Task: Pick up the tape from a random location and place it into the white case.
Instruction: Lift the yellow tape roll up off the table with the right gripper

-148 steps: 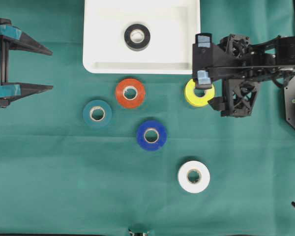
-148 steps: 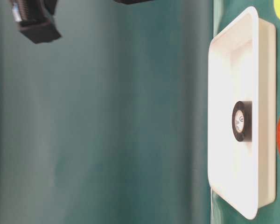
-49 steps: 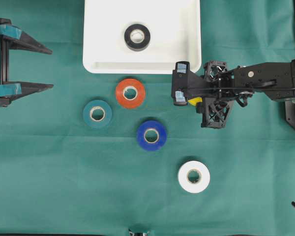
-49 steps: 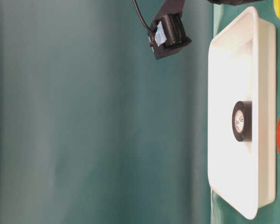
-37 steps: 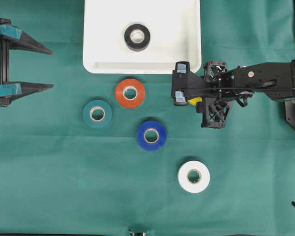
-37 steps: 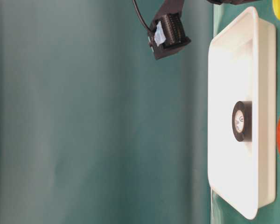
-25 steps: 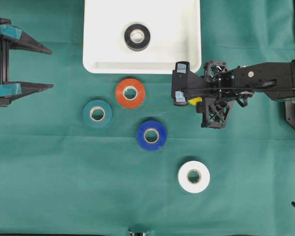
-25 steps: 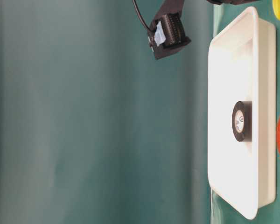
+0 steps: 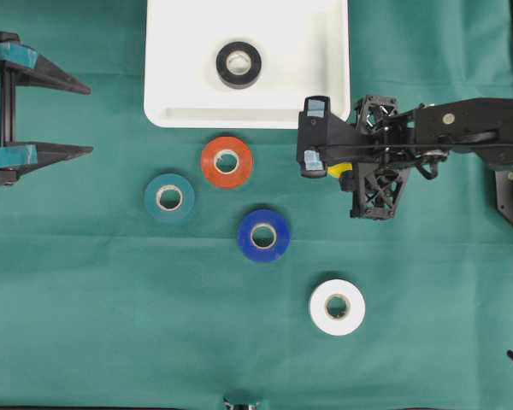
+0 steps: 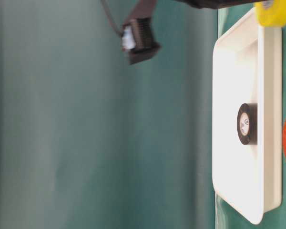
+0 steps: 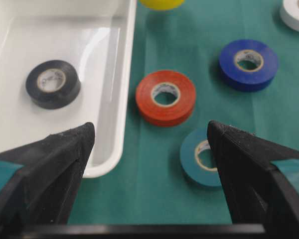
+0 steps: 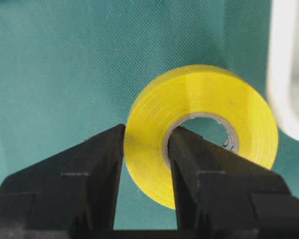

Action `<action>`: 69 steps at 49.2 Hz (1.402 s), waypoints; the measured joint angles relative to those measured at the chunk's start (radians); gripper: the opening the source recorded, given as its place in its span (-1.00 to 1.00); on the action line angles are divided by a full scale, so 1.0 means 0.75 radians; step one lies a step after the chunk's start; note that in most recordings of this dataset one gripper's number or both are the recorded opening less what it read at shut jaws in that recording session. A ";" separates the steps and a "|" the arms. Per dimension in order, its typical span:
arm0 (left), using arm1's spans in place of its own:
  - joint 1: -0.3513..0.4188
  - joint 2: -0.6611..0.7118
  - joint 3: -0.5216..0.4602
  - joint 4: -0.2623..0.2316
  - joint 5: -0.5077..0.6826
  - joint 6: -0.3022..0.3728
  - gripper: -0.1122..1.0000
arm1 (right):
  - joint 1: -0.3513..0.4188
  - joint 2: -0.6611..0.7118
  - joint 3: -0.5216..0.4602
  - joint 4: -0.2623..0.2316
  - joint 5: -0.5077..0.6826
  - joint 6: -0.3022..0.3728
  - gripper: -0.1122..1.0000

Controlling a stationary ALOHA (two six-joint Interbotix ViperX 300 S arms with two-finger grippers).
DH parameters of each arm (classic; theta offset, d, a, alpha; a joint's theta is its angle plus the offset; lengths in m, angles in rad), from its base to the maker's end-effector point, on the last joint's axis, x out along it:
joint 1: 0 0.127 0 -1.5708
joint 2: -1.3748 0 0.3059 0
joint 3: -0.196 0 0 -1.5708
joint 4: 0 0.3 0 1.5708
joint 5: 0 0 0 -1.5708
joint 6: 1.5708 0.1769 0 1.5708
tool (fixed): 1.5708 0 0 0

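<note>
Six tape rolls show across the views, on or above a counter (image 9: 85,325) draped in green cloth. Largest of what it carries is the white case (image 9: 179,68), a shallow tray with a raised rim at the far edge of the overhead view. A black roll (image 9: 238,64) lies flat inside it, well clear of the walls.

Next in bulk are the two arms. The right hand (image 12: 145,149) reaches in from the right of the overhead view, just beside the case's near right corner. It is clamped on the yellow roll (image 12: 204,107): one finger (image 12: 97,164) presses the outer face and the other sits inside the core, pinching the roll's wall. From table level that roll (image 10: 275,12) shows at the corner of the case's rim; whether it touches the rim I cannot tell. The left hand (image 9: 81,118) sits at the left edge of the overhead view, well apart from everything, its fingers spread wide and holding nothing.

Four rolls lie flat on the cloth in front of the case, none touching another. The orange roll (image 9: 227,161) is nearest the case. The teal roll (image 9: 169,197) is left of it, the blue roll (image 9: 264,235) nearer the front, and the white roll (image 9: 337,307) farthest from the case.
</note>
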 measured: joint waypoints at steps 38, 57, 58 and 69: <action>0.002 0.000 0.008 0.000 0.000 0.000 0.88 | 0.010 -0.174 -0.395 -0.027 0.616 0.006 -0.28; 0.000 0.000 0.008 0.000 0.000 0.000 0.88 | 0.012 -0.217 -0.610 -0.133 0.920 0.072 -0.28; 0.000 0.002 0.008 0.002 0.000 0.000 0.88 | 0.012 -0.219 -0.616 -0.133 0.931 0.072 -0.28; 0.002 0.000 0.008 0.000 0.000 0.000 0.88 | 0.018 -0.233 -0.640 -0.143 0.972 0.072 -0.28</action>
